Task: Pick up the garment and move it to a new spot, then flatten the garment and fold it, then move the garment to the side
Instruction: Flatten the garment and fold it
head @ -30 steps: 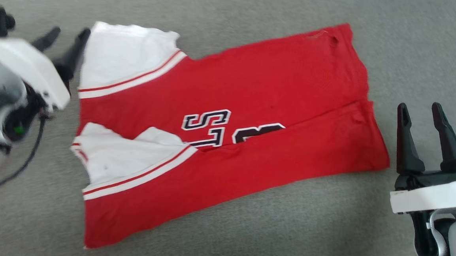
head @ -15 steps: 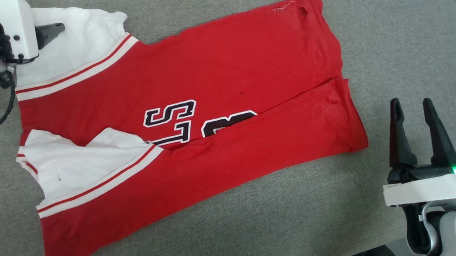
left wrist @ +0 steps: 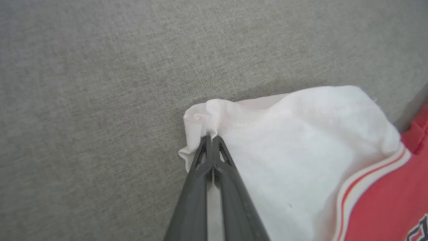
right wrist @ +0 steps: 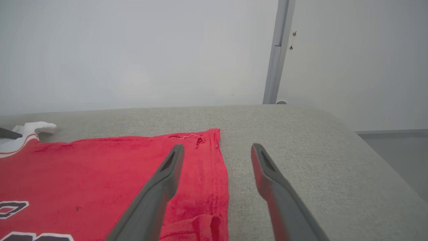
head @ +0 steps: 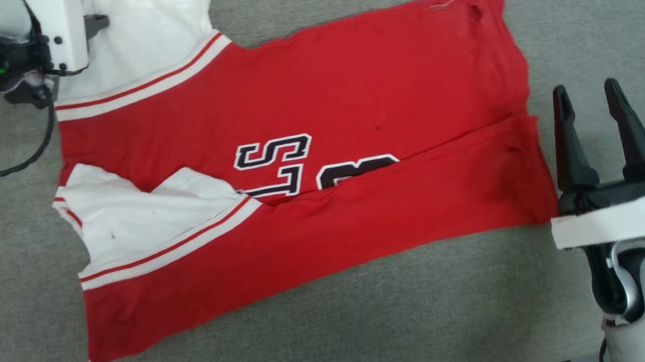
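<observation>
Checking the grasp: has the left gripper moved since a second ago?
Yes: the left gripper went from beside the garment onto its sleeve edge, now shut on it.

Likely robot test room or lab; little of room visible. Bare white wall (right wrist: 133, 50) across top of right wrist view; grey metal strip (right wrist: 276, 50) upper right; plain grey floor (right wrist: 394, 147) far right; grey fabric-covered surface (right wrist: 301, 150) below.

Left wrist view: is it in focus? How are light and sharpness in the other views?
Left wrist view: soft, the garment overexposed where white, near the left end effector. Head view: lettering crisp. Right wrist view: flat even light, no hard shadows.
</observation>
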Motion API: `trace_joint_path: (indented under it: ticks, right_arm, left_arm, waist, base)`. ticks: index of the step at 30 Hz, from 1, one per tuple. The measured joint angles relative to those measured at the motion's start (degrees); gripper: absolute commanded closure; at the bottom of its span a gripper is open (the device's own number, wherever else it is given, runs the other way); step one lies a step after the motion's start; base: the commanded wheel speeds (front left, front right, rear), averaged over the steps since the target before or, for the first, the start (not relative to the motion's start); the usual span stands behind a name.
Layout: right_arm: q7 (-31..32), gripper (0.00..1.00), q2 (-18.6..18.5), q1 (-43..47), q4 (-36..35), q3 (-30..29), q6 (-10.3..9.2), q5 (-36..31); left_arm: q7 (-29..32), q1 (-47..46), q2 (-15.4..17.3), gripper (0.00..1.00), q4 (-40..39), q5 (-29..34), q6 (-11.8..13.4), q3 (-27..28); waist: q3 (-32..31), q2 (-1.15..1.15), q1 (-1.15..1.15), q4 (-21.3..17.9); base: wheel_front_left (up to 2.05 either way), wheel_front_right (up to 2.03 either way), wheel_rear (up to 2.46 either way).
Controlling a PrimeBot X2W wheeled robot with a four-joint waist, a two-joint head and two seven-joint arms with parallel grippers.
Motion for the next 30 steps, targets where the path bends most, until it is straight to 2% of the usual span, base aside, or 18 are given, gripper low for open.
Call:
trace_joint_path:
  ticks: [5, 9, 19, 24, 29, 30]
  right_arm:
    - [4.74, 0.00, -2.75, -5.22, 2.70, 3.45, 0.00, 0.34]
    - [14.41, 0.00, -7.82, -12.16, 7.28, 8.62, 0.00, 1.33]
    - [34.43, 0.00, -17.89, -30.05, 18.19, 16.59, 0.00, 9.67]
    - [43.33, 0.00, -19.49, -35.56, 23.51, 21.62, 0.00, 13.03]
    - [44.36, 0.00, -19.65, -38.04, 25.76, 22.99, -0.01, 14.96]
    - [44.36, 0.56, -19.84, -38.26, 26.10, 23.35, -0.01, 15.38]
  left_arm:
    - [-3.04, -0.22, -1.45, 1.00, 0.58, 0.48, -0.97, -0.45]
    - [-5.02, -0.69, -2.98, 1.00, 0.41, 0.57, -1.04, -0.85]
    - [-9.07, -2.35, -7.82, 1.00, -5.22, 0.45, -1.23, -4.09]
    - [-10.58, -2.54, -9.25, 1.00, -7.26, -0.83, -1.23, -5.69]
    - [-12.20, -2.55, -9.68, 1.00, -8.46, -1.89, -1.25, -6.82]
    - [-12.79, -2.55, -9.76, 1.00, -8.70, -2.22, -1.31, -7.01]
  waist:
    - [0.46, 0.00, 0.00, 1.35]
    - [0.75, 0.00, 0.00, 2.63]
    - [3.06, 0.00, 0.00, 8.02]
    - [3.89, 0.00, 0.00, 10.95]
    - [4.28, 0.00, 0.00, 12.64]
    - [4.37, 0.00, 0.00, 12.97]
  base:
    - [0.00, 0.00, 0.00]
    - [0.00, 0.00, 0.00]
    - [0.00, 0.00, 0.00]
    - [0.00, 0.00, 0.00]
    - [0.00, 0.00, 0.00]
    - [0.00, 0.00, 0.00]
